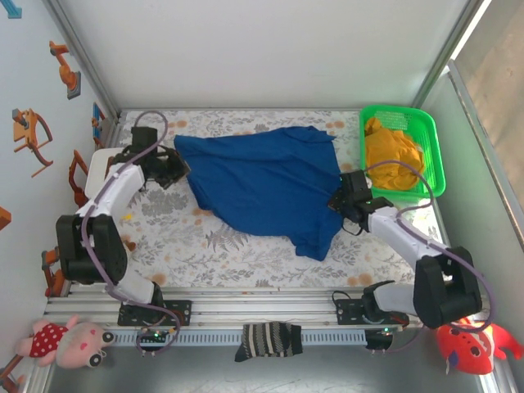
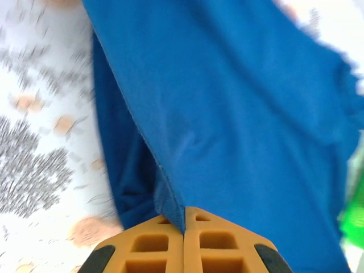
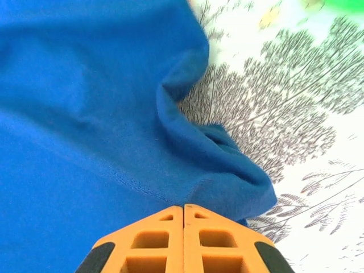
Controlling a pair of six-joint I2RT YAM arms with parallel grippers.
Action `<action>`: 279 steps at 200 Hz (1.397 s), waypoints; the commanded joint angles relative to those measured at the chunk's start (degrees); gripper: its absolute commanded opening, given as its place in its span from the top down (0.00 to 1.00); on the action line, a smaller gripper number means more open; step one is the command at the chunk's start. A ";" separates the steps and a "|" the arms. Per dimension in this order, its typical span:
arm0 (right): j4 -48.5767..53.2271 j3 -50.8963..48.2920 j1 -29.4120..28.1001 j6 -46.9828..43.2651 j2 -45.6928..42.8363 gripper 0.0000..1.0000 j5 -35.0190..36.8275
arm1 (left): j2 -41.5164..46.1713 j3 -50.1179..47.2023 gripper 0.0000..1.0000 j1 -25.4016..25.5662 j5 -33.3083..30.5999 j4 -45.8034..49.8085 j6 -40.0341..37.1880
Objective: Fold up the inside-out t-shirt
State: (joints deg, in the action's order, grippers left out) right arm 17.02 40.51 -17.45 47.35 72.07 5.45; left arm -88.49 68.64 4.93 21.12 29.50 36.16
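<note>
Since the royal-blue short-sleeved cloth t-shirt (image 1: 262, 184) lies rumpled and unevenly spread across the middle of the floral-printed table cover (image 1: 205, 237), the step in hand looks like a two-point lift to spread it out for folding. The left gripper (image 2: 184, 219), its orange fingers pressed together, pinches a hemmed edge of the cloth at the shirt's left end. The right gripper (image 3: 183, 209), jaws likewise closed, nips the blue fabric at a bunched fold on the opposite side, near the bright green plastic basket (image 1: 432, 151). To do this well, I judge both arms should rise together with the cloth lightly taut between them, so that neither thin pinch slips and the loose lower flap does not drag or double under. The right arm should also steer clear of the basket and the mustard-yellow garment (image 1: 391, 155) inside it. A dark striped sock (image 1: 268, 340) lies well apart on the near rail. No brand, label or lettering can be read on the shirt or elsewhere.
</note>
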 commanded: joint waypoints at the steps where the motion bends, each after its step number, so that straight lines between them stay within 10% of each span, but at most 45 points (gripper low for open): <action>1: 3.24 1.33 1.73 -2.47 -2.80 1.00 1.97 | 2.29 1.99 1.00 -2.60 7.67 4.46 -3.55; 68: 5.88 1.37 3.66 -3.67 -6.56 1.00 2.90 | 4.10 4.90 1.00 -8.76 9.40 8.39 -8.86; 118: 2.97 1.32 3.63 -3.84 -2.51 1.00 -0.44 | -1.72 0.22 0.67 -8.38 9.76 4.52 -7.75; 194: 1.70 2.79 3.69 -4.75 0.17 1.00 -1.41 | 9.07 -22.83 0.51 1.96 -9.55 -3.98 1.02; 279: 2.35 3.35 3.65 -4.73 -1.88 1.00 -2.97 | -7.44 -12.54 0.45 2.10 -13.36 -3.83 -2.14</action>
State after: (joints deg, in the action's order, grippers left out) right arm 18.98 42.13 -14.04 43.44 72.20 3.05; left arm -90.87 52.16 6.87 7.90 26.70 35.35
